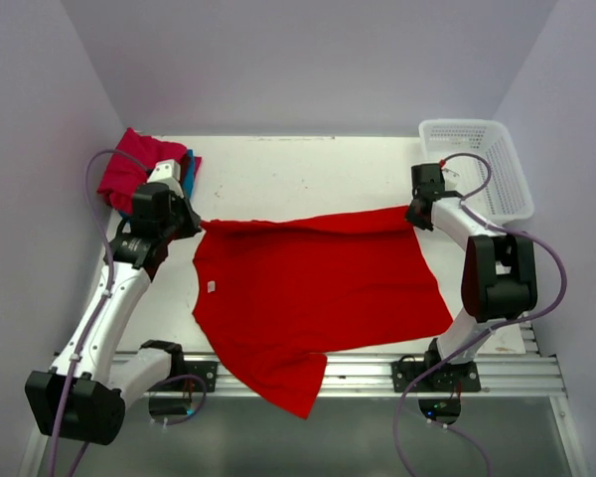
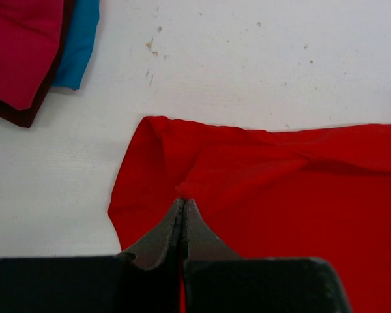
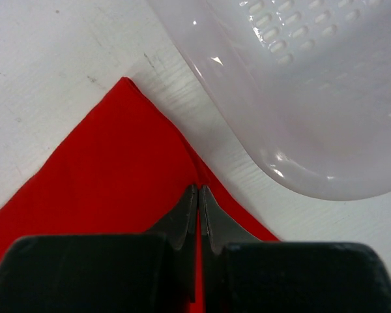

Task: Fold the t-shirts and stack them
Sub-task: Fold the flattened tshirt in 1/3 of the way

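At the far left corner of the table [image 1: 308,164] you have a folded crimson-pink t-shirt [image 1: 129,171] lying on a teal-blue t-shirt [image 1: 190,162], which looks like the start of the stack. Your left gripper [image 2: 183,207] is clenched, its tips pinching the far left corner of the red t-shirt [image 1: 318,288], where the cloth puckers. That shirt lies spread across the middle of the table, with one part hanging over the near edge. Your right gripper [image 3: 199,192] is likewise clamped on the shirt's far right corner.

By my reading, you are at the first fold of the red shirt. The next move calls for lifting both corners together and carrying them evenly towards the near edge, keeping the cloth taut between the arms.

The white mesh basket [image 3: 293,104] stands just beside the right gripper; nothing shows in it from above.
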Tool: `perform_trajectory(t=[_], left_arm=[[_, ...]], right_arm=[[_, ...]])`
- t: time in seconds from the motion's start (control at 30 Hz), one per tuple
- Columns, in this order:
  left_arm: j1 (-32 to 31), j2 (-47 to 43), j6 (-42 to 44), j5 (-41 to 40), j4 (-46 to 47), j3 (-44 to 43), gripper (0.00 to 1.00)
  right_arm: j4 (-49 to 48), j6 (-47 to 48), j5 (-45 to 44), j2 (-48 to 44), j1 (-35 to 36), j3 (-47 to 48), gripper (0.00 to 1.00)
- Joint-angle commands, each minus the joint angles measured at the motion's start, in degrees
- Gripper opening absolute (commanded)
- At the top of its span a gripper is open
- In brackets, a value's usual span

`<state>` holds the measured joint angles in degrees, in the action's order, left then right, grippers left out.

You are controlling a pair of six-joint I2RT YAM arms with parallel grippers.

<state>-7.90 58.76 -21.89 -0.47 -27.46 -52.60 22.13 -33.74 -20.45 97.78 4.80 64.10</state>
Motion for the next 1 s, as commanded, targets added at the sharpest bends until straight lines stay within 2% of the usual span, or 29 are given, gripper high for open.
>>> perform_trajectory(t=[0.0, 0.37, 0.97], left_arm=[[-0.4, -2.9, 0.3, 0.2, -2.1, 0.3, 0.0], [-0.6, -7.3, -0.2, 1.5, -7.1, 2.3, 0.0], [-0.6, -7.7, -0.8, 1.7, -6.9, 4.1, 0.0]], right_arm=[[1.2, 0.8, -2.3, -3.8, -0.2, -0.6, 0.0], [1.2, 0.9, -2.0, -5.1, -0.1, -2.8, 0.0], [0.1, 0.2, -0.5, -5.1, -0.1, -6.4, 0.0]])
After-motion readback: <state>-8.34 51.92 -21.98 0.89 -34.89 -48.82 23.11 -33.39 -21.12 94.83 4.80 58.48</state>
